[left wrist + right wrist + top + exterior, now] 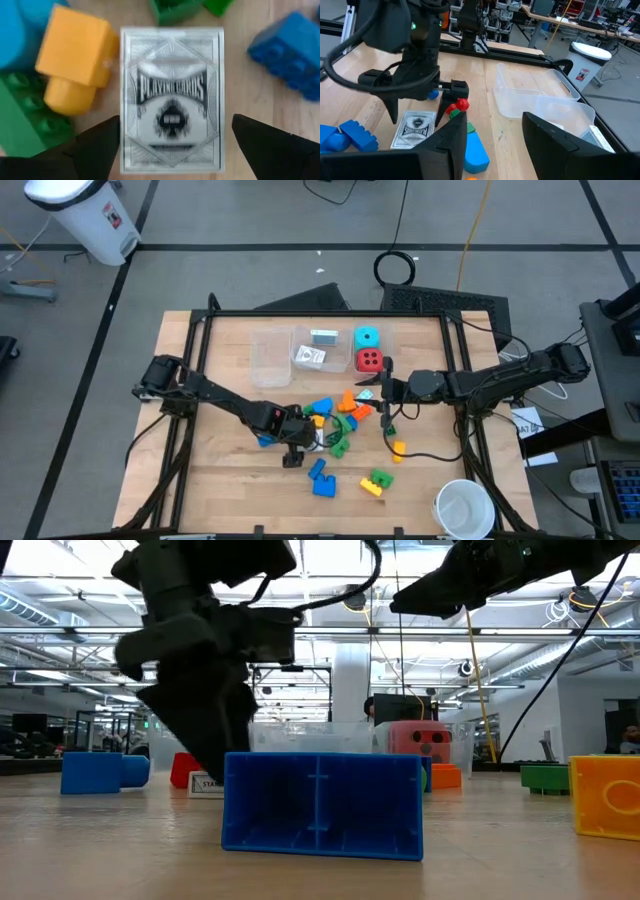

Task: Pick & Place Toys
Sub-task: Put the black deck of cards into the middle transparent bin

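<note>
A white playing-card box (172,95) lies flat on the table, face up. My left gripper (176,119) points down over it, open, one finger on each side of its near end, not touching. The right wrist view shows the same box (415,129) under that gripper (415,112). Around it lie a yellow brick (75,55), a green brick (25,115) and a blue brick (290,50). My right gripper (381,392) hangs open above the table near the toy pile (340,415), holding nothing. A cyan die (368,337) and a red die (368,361) sit at the far side.
Clear bins (270,357) stand at the far side, one holding cards (312,357). Loose on the near half are a blue brick (321,478), a green-yellow brick (377,482) and a yellow brick (398,447). A white cup (463,508) is at the near right corner.
</note>
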